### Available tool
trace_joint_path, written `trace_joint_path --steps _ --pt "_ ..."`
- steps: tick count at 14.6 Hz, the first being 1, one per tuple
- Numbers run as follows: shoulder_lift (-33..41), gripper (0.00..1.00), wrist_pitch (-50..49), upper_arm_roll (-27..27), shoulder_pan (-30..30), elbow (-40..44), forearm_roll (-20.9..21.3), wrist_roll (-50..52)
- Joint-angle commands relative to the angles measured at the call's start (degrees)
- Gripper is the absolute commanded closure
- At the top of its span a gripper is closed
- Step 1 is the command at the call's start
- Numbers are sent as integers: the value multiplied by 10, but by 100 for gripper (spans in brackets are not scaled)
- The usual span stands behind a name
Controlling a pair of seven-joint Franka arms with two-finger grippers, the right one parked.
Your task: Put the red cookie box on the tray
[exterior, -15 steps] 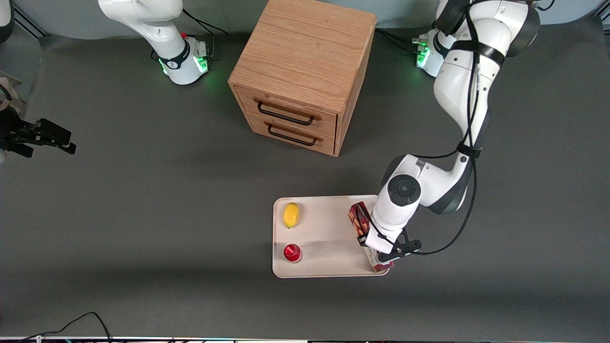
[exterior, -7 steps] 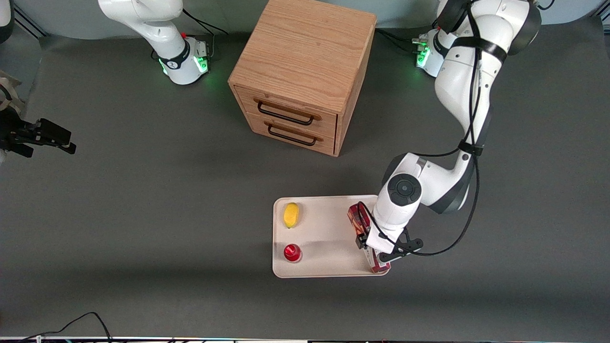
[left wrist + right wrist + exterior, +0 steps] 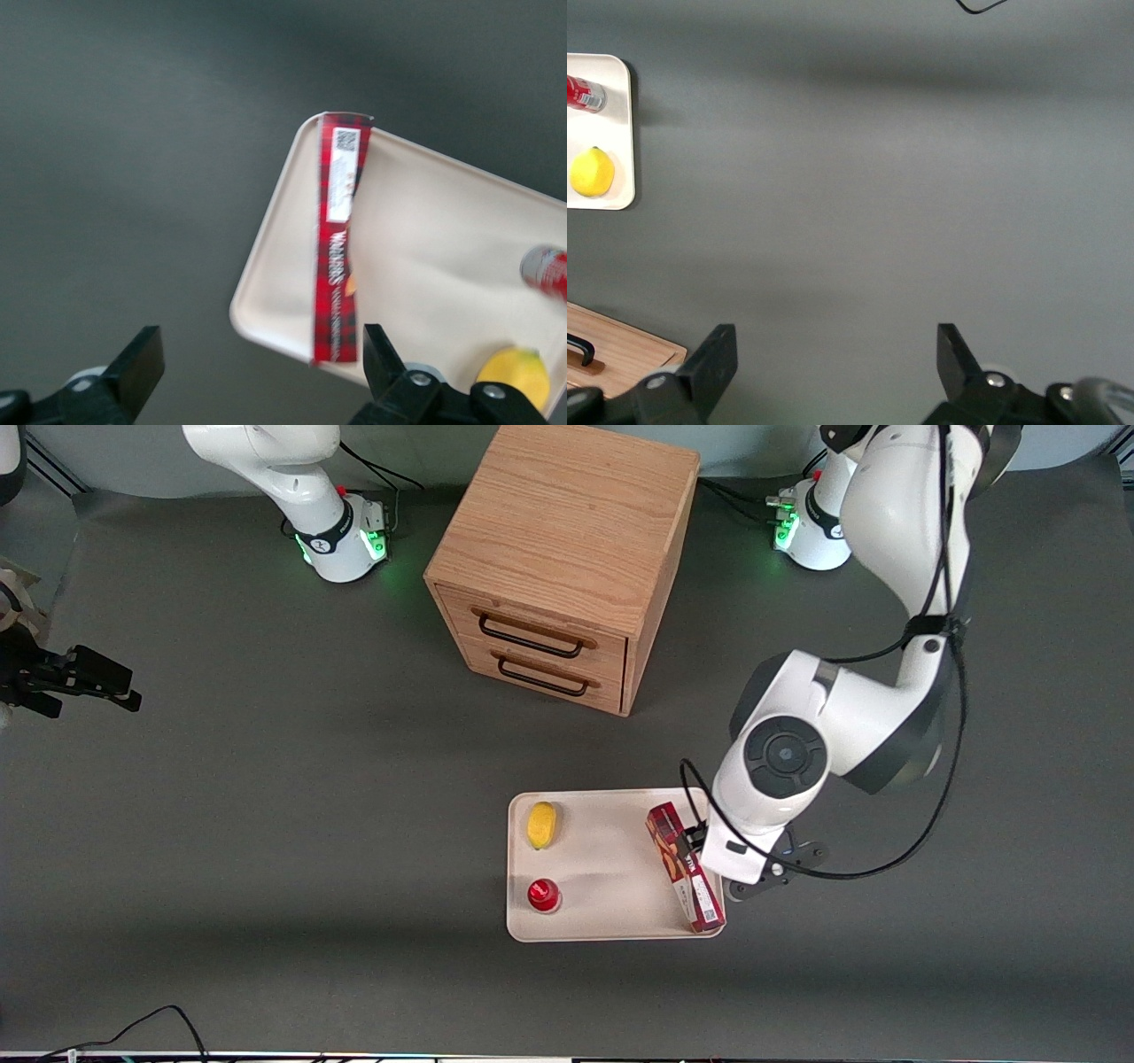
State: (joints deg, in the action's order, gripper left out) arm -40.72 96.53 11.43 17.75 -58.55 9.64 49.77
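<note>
Front view overhead, wide; left wrist view downward, close; both share tray (image 3: 602, 868) (image 3: 425, 239).

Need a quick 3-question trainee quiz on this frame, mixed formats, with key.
1. True or false: the long flat red tartan cookie box lies on the cream-white rectangular plastic tray.
2. The left arm's gripper is: A) shut on the box, B) open, above the box, C) inside a drawer.
3. Fill in: on the tray, the yellow lemon is ____ from the front camera than the small round red-capped object.

Key: 1 true. 2 B. 3 farther.
</note>
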Motion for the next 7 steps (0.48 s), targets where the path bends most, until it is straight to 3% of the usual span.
trace_joint_path --steps 1,4,7 --pt "83 0 -49 -1 -55 -39 -26 -139" --pt "218 0 -31 -18 -107 -200 -27 -250" --pt "307 0 -18 -89 -110 -304 -41 -344"
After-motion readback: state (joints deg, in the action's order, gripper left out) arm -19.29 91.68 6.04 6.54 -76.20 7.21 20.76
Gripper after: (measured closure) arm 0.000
